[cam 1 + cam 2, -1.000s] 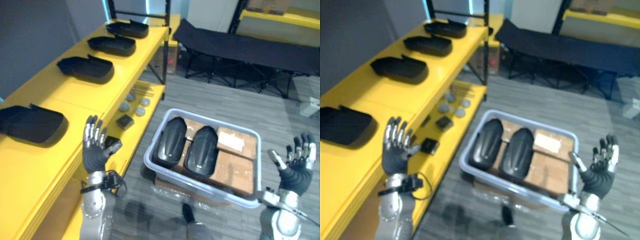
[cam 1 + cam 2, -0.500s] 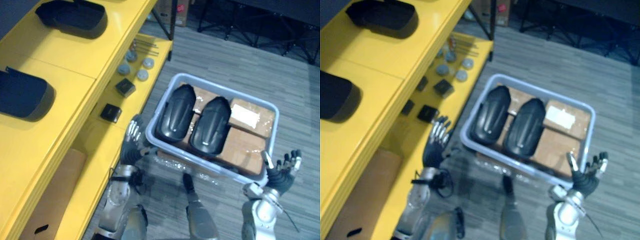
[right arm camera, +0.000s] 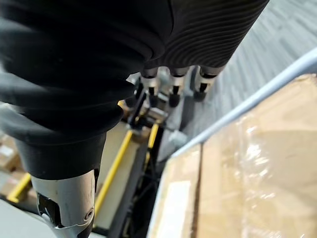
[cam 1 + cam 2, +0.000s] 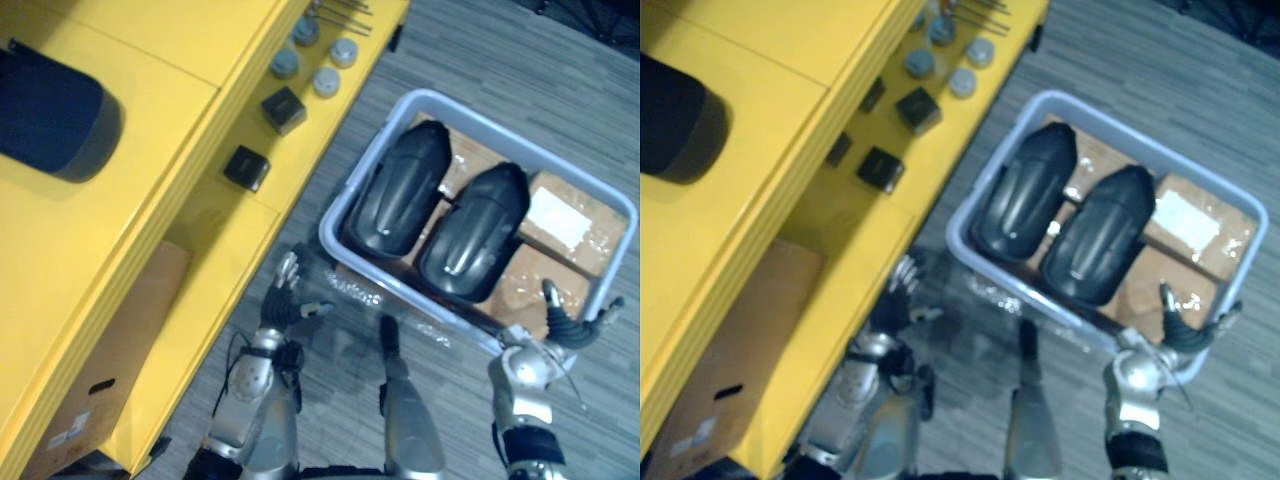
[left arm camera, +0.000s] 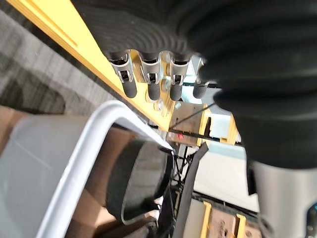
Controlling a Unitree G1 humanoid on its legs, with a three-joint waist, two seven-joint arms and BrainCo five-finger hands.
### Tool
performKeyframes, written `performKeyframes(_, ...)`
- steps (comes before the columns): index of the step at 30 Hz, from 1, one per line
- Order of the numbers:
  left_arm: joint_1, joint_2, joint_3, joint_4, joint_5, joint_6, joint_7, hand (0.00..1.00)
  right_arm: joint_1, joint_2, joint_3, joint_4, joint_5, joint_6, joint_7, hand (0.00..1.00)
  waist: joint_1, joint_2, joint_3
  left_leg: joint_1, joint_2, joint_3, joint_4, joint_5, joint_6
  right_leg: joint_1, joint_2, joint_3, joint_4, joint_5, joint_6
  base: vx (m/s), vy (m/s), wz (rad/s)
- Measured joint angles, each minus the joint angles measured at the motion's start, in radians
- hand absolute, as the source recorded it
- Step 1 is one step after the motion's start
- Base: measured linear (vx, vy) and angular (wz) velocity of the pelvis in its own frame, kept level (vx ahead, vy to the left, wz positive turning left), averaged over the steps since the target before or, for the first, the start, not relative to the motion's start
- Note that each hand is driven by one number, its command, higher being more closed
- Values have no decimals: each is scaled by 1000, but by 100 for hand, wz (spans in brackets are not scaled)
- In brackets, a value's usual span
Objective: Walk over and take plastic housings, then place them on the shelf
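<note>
Both hands have dropped low since half a second ago, and the view has tipped down, so the whole picture shift is camera, not objects. Left hand [image 4: 283, 305] sits near the near-left corner of the grey bin [image 4: 338, 210], fingers straight and spread, thumb out, holding nothing, clear of the rim. Right hand [image 4: 567, 328] is at the bin's near-right corner, fingers fanned, thumb apart, empty; contact with the rim cannot be told.

Writing: white label [image 4: 553, 214] on the far-right cardboard box [image 4: 580, 200] inside the bin, print too small to read. Small label on the cardboard box [image 4: 100, 370] under the shelf at near left, also unreadable.

Two plastic housings lie in the bin side by side on the cardboard, long axes running near to far. Left housing [image 4: 398, 200] and right housing [image 4: 472, 233] are black, glossy, domed and elongated, with highlights on the curves. One more black housing [image 4: 50, 112] rests on the top of the yellow shelf [image 4: 175, 120] at left.

Lower shelf level holds four small black blocks [image 4: 246, 167] and grey round pieces [image 4: 325, 80] at the far end.
</note>
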Motion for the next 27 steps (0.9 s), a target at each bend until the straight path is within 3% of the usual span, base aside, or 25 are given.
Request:
performKeyframes(7,-2,4,-19,35,0,3,-27,0,-125,-80,1,145,95,81,112,0,15,7,11,-36,-3,-38,9,8,-6,-15,-2,-39,8,1,1,-9,-14,13)
performKeyframes(10,-4,4,-23,37,0,5,-33,0,-170,-103,2,218,126,88,176,0,20,8,12,-52,-4,-49,21,8,-6,-20,-1,-48,11,1,1,3,8,12)
performKeyframes(18,-5,3,-26,49,-3,7,-33,0,-268,-188,15,308,125,109,292,0,32,23,19,-66,-5,-58,37,9,-5,-33,-2,-71,38,-2,-4,-24,-8,1)
performKeyframes(25,-7,3,-27,72,-7,7,-38,0,-322,-258,53,332,91,196,410,0,33,27,21,-84,-4,-64,36,20,-11,-50,-2,-79,40,0,-1,-12,-8,1)
performKeyframes(26,-8,3,-27,72,-6,7,-42,0,-328,-264,61,337,65,216,421,100,33,27,21,-85,-4,-65,37,20,-11,-50,-2,-79,40,0,-1,0,0,0)
performKeyframes(27,-9,3,-26,72,-6,7,-42,0,-335,-272,70,349,29,238,428,100,33,27,21,-87,-4,-67,38,20,-11,-50,-2,-81,40,0,-1,3,3,3)
